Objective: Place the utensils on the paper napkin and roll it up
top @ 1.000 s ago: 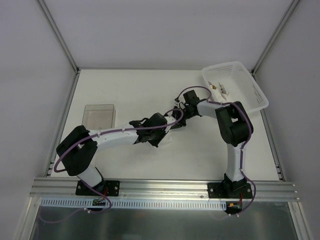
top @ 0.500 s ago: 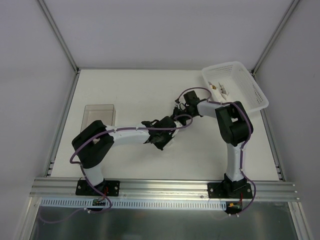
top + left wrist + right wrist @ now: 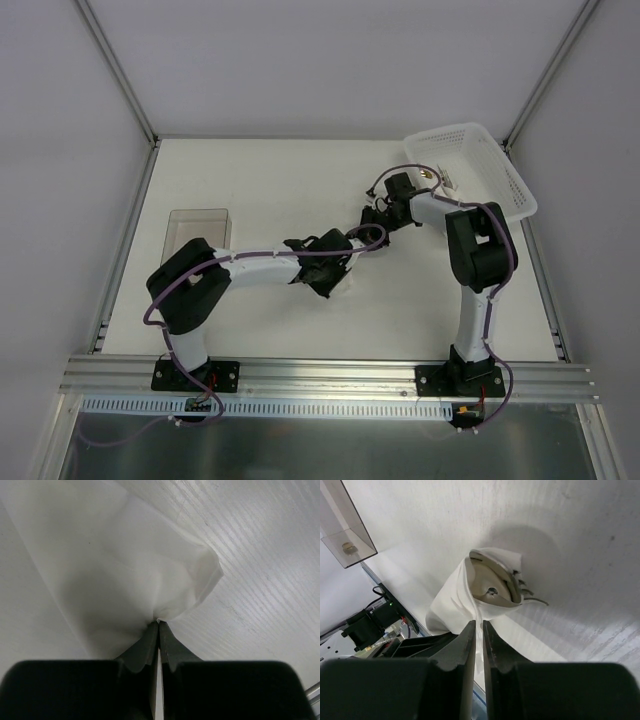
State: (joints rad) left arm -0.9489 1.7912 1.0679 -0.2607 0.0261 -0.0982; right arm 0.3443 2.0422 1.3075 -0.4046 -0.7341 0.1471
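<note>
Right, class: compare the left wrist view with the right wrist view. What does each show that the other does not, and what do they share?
Only the left wrist view shows the left gripper shut, pinching a bunched fold of the paper napkin. Only the right wrist view shows the utensils inside the open end of the rolled napkin, tines poking out, the clear plastic box at upper left, and the right gripper, jaws slightly parted, with napkin fabric between them. Both show the white napkin lying on the table.
</note>
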